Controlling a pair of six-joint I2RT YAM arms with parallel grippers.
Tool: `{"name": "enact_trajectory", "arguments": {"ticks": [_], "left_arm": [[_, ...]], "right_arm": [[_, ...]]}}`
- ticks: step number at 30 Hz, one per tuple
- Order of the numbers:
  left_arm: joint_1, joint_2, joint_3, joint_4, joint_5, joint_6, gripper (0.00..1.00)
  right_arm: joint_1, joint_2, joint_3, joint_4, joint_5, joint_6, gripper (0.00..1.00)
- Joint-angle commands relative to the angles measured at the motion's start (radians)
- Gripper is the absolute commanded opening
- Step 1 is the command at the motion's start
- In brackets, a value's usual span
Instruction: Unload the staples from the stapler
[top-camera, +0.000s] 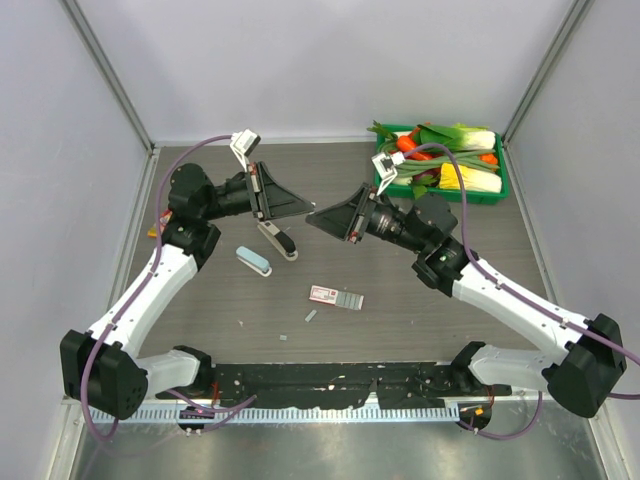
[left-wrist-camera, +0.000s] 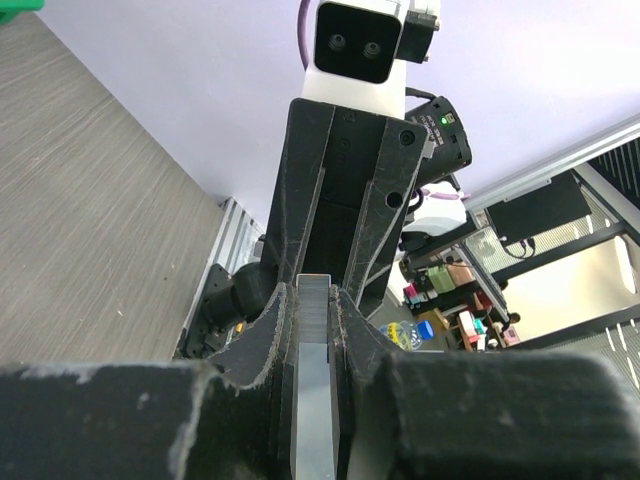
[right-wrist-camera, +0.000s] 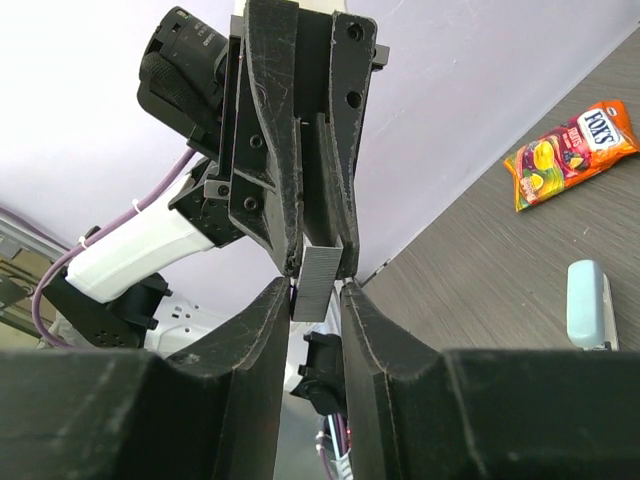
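My left gripper (top-camera: 303, 208) is raised above the table and shut on a silvery ridged strip of staples (left-wrist-camera: 315, 310), which also shows in the right wrist view (right-wrist-camera: 322, 275). My right gripper (top-camera: 312, 217) meets it tip to tip. Its fingertips flank the strip's free end, with a thin gap on one side (right-wrist-camera: 315, 295). The pale blue stapler (top-camera: 253, 260) lies on the table below the left gripper and shows in the right wrist view (right-wrist-camera: 590, 305). A white and dark oblong part (top-camera: 278, 240) lies beside it. Tiny staple bits (top-camera: 311, 315) lie on the table.
A pink-and-white box (top-camera: 335, 296) lies mid-table. A green tray (top-camera: 505, 185) of toy vegetables stands at the back right. An orange candy bag (right-wrist-camera: 570, 150) lies at the left by the wall. A black rail (top-camera: 330, 385) runs along the near edge.
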Motion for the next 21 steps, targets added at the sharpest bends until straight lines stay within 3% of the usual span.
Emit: {"name": "enact_trajectory", "arguments": {"ticks": [1,6,16,19,20,21], "left_arm": [[0.003,-0.030,-0.007,0.055,0.028,0.001,0.13],[-0.001,-0.030,-0.010,0.055,0.036,0.004,0.13],[0.001,-0.034,-0.010,0.055,0.041,0.013,0.18],[0.001,-0.034,-0.010,0.036,0.041,0.039,0.35],[-0.001,-0.036,-0.003,-0.005,0.041,0.058,0.48],[0.001,-0.034,0.008,-0.045,0.037,0.084,0.53]], "right_arm": [[0.002,-0.037,0.029,0.036,0.017,-0.025,0.31],[0.002,-0.042,0.034,0.035,0.016,-0.024,0.29],[0.002,-0.037,0.023,0.033,0.020,-0.013,0.09],[0.002,-0.040,0.023,0.026,0.022,-0.016,0.05],[0.002,-0.042,0.025,0.016,0.022,-0.017,0.04],[0.002,-0.045,0.028,0.004,0.025,-0.024,0.03]]}}
